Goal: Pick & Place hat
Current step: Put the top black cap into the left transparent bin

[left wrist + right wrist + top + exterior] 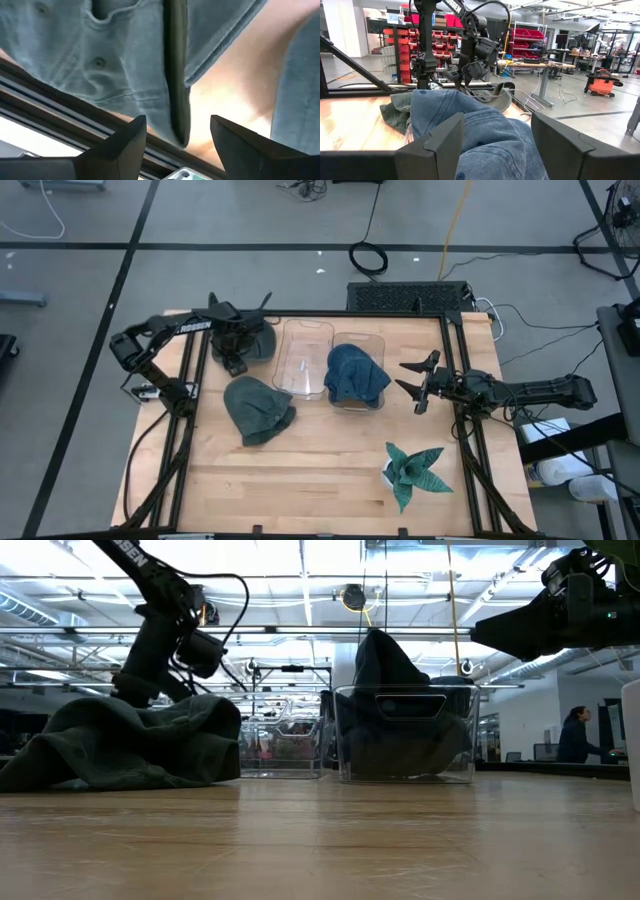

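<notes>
The left gripper (232,350) hangs at the table's ten o'clock corner, fingers spread and holding nothing, right over a dark hat (255,338) crumpled against the back rail; the left wrist view shows its grey-green cloth and brim (176,70) just ahead of the fingertips; a second grey hat (258,409) lies loose toward seven o'clock of the bins. One blue hat (355,374) already sits in the right clear bin (362,401); the left clear bin (305,360) looks empty. The right gripper (417,383) waits at three o'clock, spread wide, empty. To grasp well, I judge it should drop straight down, straddle a thick fold, not the brim edge; close firmly; lift clear of the rail before swinging toward the empty bin.
</notes>
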